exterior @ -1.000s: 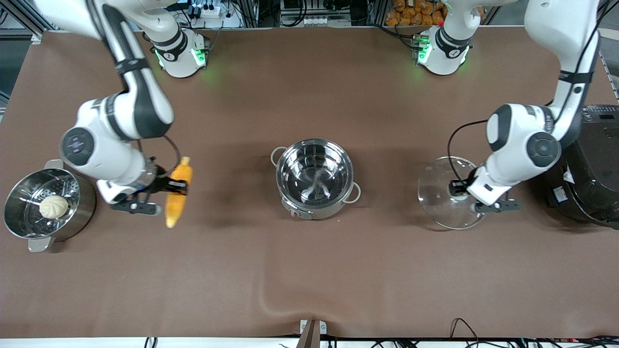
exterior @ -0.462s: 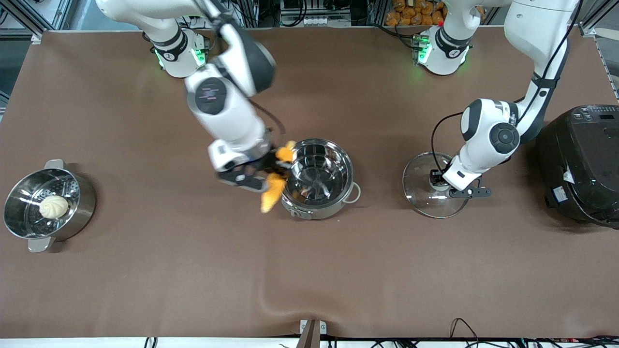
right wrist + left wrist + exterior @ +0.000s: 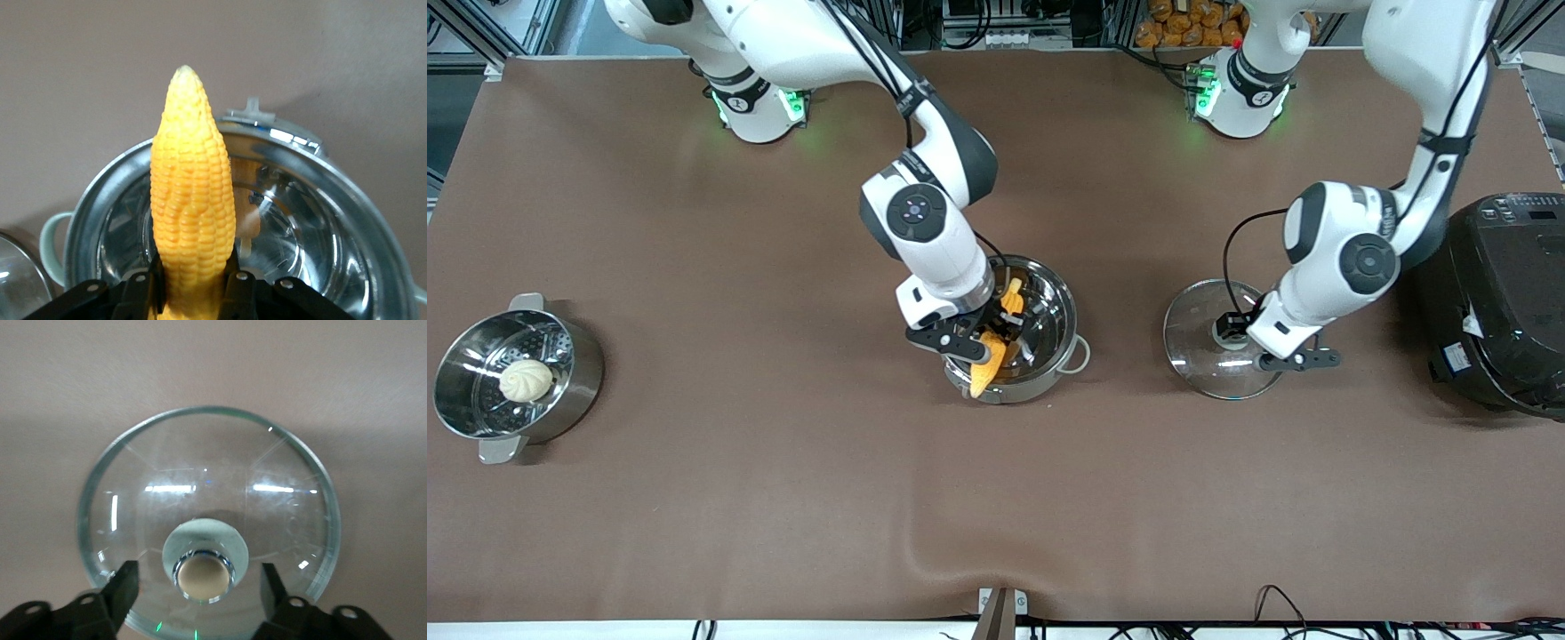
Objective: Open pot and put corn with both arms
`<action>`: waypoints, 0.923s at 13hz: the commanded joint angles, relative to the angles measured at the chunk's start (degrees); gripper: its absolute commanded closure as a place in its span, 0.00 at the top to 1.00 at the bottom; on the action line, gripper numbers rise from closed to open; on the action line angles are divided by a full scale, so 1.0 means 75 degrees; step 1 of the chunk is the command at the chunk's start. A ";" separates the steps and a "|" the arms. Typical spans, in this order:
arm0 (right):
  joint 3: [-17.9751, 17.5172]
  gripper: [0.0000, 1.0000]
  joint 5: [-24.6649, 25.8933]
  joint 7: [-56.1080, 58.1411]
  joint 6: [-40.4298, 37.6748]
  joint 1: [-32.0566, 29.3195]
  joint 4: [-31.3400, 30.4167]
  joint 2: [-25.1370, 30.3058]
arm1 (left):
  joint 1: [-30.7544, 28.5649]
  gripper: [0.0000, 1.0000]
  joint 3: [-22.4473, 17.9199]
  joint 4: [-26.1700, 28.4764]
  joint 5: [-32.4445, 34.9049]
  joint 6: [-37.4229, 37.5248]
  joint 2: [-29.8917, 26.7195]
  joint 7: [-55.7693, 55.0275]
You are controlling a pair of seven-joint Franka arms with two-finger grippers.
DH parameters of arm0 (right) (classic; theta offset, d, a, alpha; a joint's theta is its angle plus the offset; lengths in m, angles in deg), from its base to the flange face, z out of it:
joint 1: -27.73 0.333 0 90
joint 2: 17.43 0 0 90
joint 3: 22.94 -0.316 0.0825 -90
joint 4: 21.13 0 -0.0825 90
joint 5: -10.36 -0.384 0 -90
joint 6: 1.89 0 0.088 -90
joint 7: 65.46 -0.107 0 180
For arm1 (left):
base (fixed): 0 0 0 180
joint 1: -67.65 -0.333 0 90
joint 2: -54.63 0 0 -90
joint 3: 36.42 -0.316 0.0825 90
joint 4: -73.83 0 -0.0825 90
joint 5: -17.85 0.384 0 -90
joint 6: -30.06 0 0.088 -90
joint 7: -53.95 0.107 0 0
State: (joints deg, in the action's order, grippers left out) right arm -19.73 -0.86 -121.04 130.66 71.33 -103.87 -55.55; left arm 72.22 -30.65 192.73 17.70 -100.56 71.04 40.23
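One corn (image 3: 991, 348), tip over pot (image 3: 1049, 356) rim

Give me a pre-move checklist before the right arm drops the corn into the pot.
1. Pot uncovered: ok; glass lid lies on the table toward the left arm's end.
2. Right gripper shut on corn cob: ok.
3. Corn over the pot opening: not ok; its tapered tip overhangs the rim.
4. Left gripper open, fingers apart from the lid knob: ok.
5. Pot interior empty: ok.
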 commanded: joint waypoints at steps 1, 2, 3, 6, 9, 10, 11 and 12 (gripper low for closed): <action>0.0123 0.77 0.0054 -0.0299 -0.0164 0.0093 0.0261 -0.0049 | 0.0001 1.00 -0.0030 -0.1001 -0.0038 0.1730 -0.0604 -0.0175; 0.0135 0.92 0.0066 -0.0288 -0.0211 0.0058 0.0261 -0.0003 | -0.0034 1.00 -0.0042 -0.1481 -0.0038 0.2328 -0.0757 -0.0175; 0.0158 1.00 0.0077 -0.0288 -0.0270 0.0035 0.0261 0.0021 | -0.0046 1.00 -0.0088 -0.1927 -0.0038 0.2902 -0.0874 -0.0187; 0.0182 1.00 0.0159 -0.0160 -0.0678 -0.0152 0.0238 0.0336 | -0.0408 1.00 -0.0101 -0.3064 0.0149 0.4217 -0.1215 -0.0036; 0.0229 1.00 0.0159 0.0916 -0.1734 -0.1239 -0.0181 0.1120 | -0.0445 1.00 -0.0112 -0.4377 0.0137 0.5646 -0.1215 -0.0011; 0.0229 1.00 0.0229 0.1255 -0.1724 -0.1695 -0.0474 0.1401 | -0.0445 1.00 -0.0124 -0.4497 0.0149 0.5940 -0.1250 -0.0035; 0.0217 1.00 0.0334 0.1978 -0.1723 -0.2222 -0.0744 0.1671 | -0.0503 1.00 -0.0124 -0.4509 0.0161 0.5967 -0.1494 0.0000; 0.0206 1.00 0.0324 0.2762 -0.1723 -0.2726 -0.0990 0.1917 | -0.0654 1.00 -0.0089 -0.4475 0.0138 0.5978 -0.1775 0.0058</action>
State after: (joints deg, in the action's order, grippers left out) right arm -16.64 0.53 -108.07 117.41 57.24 -104.53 -46.88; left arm 68.72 -31.74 159.85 17.98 -57.48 60.42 40.11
